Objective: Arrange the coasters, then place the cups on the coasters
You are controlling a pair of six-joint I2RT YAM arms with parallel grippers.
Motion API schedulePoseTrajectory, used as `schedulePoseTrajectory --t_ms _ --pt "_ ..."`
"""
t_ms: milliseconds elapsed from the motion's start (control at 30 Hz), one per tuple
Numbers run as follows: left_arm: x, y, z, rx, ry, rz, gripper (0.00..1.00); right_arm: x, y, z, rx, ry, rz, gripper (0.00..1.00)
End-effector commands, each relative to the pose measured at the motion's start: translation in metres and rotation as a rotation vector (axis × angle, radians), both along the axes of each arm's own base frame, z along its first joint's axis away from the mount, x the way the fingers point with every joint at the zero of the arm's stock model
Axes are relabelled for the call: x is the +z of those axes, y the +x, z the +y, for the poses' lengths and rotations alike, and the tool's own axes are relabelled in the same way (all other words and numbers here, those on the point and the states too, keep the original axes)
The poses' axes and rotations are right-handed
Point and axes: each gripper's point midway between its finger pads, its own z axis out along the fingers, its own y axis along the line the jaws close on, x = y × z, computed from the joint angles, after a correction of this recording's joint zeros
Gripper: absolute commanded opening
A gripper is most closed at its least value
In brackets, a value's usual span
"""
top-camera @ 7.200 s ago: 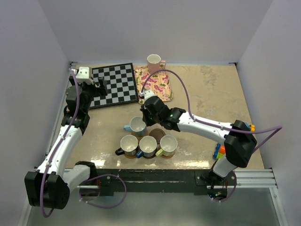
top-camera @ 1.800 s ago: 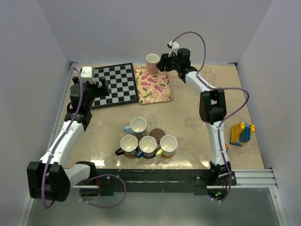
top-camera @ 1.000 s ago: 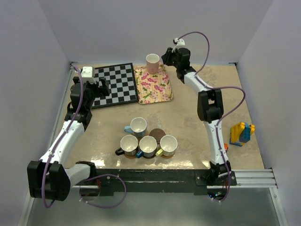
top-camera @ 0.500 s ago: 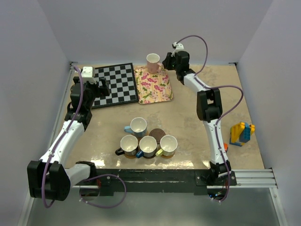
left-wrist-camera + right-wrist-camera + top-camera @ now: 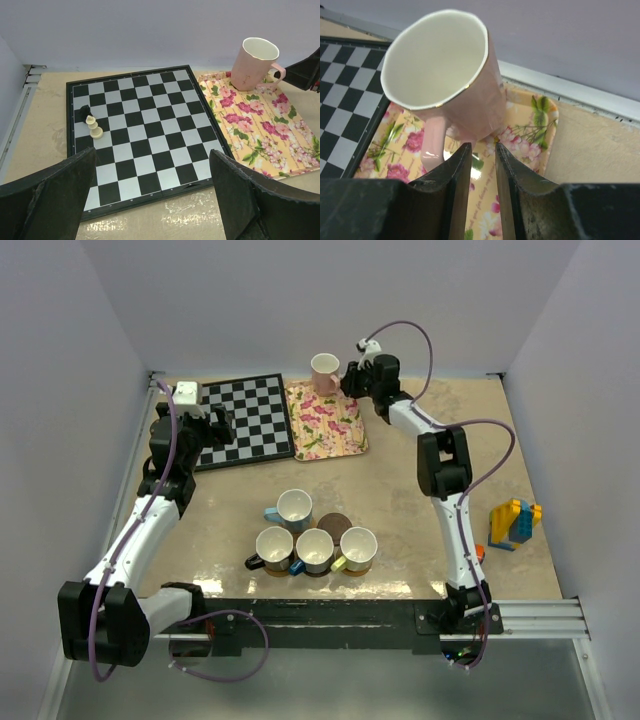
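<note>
Your right gripper has closed in on the pink cup from the right over the last second. Seven seconds ago it hung over the cluster near the front edge. Its fingers stand narrowly apart with nothing between them, tips just short of the cup's base and the handle just left of them. The pink cup has turned in place, still upright on the far corner of the floral tray. Your left gripper stays spread wide above the chessboard. The bare dark brown coaster lies unchanged among the four front cups.
</note>
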Motion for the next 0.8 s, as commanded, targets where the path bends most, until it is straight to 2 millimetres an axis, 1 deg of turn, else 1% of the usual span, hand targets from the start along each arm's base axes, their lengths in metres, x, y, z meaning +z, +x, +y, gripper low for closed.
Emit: schedulePoseTrajectory --t_ms 0,33,133,200,233,333,400,433,500,533,633,667,700,733,767 --pt "0.027 0.003 -0.003 -0.013 -0.015 -0.066 0.99 0.038 -0.018 0.020 0.090 -0.016 -0.066 0.31" --pt "0.025 0.004 -0.004 -0.014 -0.016 -0.062 0.99 0.038 -0.020 0.021 0.095 -0.021 -0.060 0.30" --pt "0.025 0.004 -0.004 -0.014 -0.016 -0.061 0.99 0.044 -0.024 0.020 0.096 -0.024 -0.049 0.31" --pt "0.026 0.003 -0.003 -0.013 -0.016 -0.064 0.99 0.051 -0.025 0.012 0.053 -0.030 -0.050 0.34" --pt "0.027 0.003 -0.003 -0.013 -0.016 -0.066 1.00 0.061 -0.026 0.008 0.032 -0.027 -0.060 0.35" --pt "0.026 0.003 -0.004 -0.016 -0.018 -0.064 0.99 0.080 -0.029 0.001 -0.022 0.002 -0.081 0.42" --pt "0.027 0.003 -0.004 -0.016 -0.018 -0.065 0.99 0.092 -0.029 -0.002 -0.051 0.038 -0.090 0.49" --pt "0.026 0.003 -0.004 -0.016 -0.018 -0.064 0.99 0.098 -0.027 -0.006 -0.085 0.056 -0.091 0.52" --pt "0.028 0.003 -0.003 -0.011 -0.018 -0.067 0.99 0.108 -0.024 -0.008 -0.124 0.098 -0.091 0.61" --pt "0.028 0.003 -0.003 -0.010 -0.018 -0.068 0.99 0.111 -0.020 -0.009 -0.140 0.116 -0.089 0.64" --pt "0.028 0.003 -0.003 -0.010 -0.018 -0.068 0.99 0.110 -0.008 -0.007 -0.165 0.145 -0.075 0.67" --pt "0.028 0.003 -0.003 -0.010 -0.018 -0.069 0.99 0.112 -0.002 -0.004 -0.166 0.152 -0.080 0.68" --pt "0.029 0.002 -0.003 -0.010 -0.018 -0.070 0.99 0.106 0.001 -0.002 -0.166 0.153 -0.067 0.68" --pt "0.028 0.002 -0.003 -0.010 -0.018 -0.070 0.99 0.106 0.005 0.001 -0.167 0.169 -0.066 0.69" --pt "0.029 0.002 -0.003 -0.010 -0.018 -0.070 0.99 0.099 0.009 0.002 -0.170 0.170 -0.058 0.70"
